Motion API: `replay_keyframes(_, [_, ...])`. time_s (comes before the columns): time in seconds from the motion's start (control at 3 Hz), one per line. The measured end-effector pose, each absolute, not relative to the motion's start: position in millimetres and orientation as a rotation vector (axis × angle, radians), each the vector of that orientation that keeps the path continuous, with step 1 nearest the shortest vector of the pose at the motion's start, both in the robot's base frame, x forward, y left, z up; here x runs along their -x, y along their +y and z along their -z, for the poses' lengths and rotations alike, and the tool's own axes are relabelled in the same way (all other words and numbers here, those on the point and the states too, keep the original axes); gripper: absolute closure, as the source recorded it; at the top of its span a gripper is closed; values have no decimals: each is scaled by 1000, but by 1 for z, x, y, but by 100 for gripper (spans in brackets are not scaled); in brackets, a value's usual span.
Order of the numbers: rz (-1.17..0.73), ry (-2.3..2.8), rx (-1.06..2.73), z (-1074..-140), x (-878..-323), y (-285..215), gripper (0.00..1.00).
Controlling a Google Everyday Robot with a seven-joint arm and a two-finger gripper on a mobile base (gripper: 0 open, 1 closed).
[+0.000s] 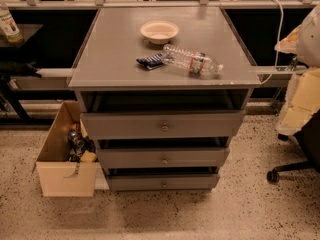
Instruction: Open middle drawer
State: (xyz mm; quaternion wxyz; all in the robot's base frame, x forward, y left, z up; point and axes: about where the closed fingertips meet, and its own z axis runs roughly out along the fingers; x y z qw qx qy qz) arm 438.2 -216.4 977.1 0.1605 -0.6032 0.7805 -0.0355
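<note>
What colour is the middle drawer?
The middle drawer is grey, with a small metal knob; camera view. The gripper is partly in view.

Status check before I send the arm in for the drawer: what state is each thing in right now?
Gripper: partly in view.
Top drawer: pulled partly out.
Middle drawer: set further in than the top one, seemingly shut.
Bottom drawer: seemingly shut.
Bottle: lying on its side.
Bowl: upright, empty.
Cardboard box: open-topped, items inside.
</note>
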Motion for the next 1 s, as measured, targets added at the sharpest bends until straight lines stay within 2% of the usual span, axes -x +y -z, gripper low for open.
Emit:
replay_keyframes(0.67, [92,2189,1758,-952,-445,-212,0])
replay_keyframes(1.0, [70,2110,1837,-887,-458,-199,0])
